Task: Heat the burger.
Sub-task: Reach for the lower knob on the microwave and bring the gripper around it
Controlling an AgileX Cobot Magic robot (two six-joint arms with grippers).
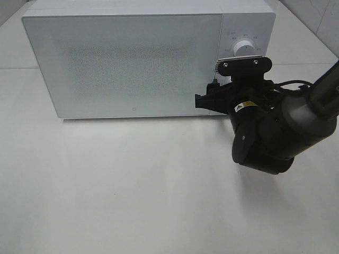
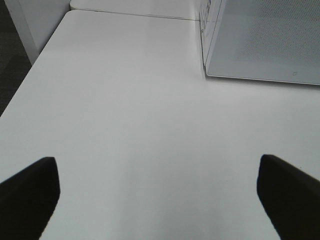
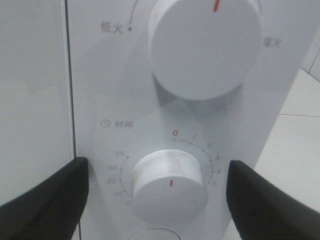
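Note:
The burger is out of view. The white microwave (image 1: 127, 58) stands at the back of the table with its door shut; its inside is hidden. My right gripper (image 1: 222, 94) is at the control panel, open, with its fingers (image 3: 50, 200) on either side of the lower timer knob (image 3: 167, 186) and not touching it. The knob's red mark points up, toward the 0. The upper power knob (image 3: 205, 47) also shows in the high view (image 1: 244, 47). My left gripper (image 2: 157, 197) is open and empty over the bare table, out of the high view.
The white table (image 1: 132, 185) stretches in front of the microwave. The microwave's left front corner (image 2: 206, 70) shows in the left wrist view, with the table's edge (image 2: 30, 75) and dark floor beyond. My right arm (image 1: 275, 132) hangs over the right of the table.

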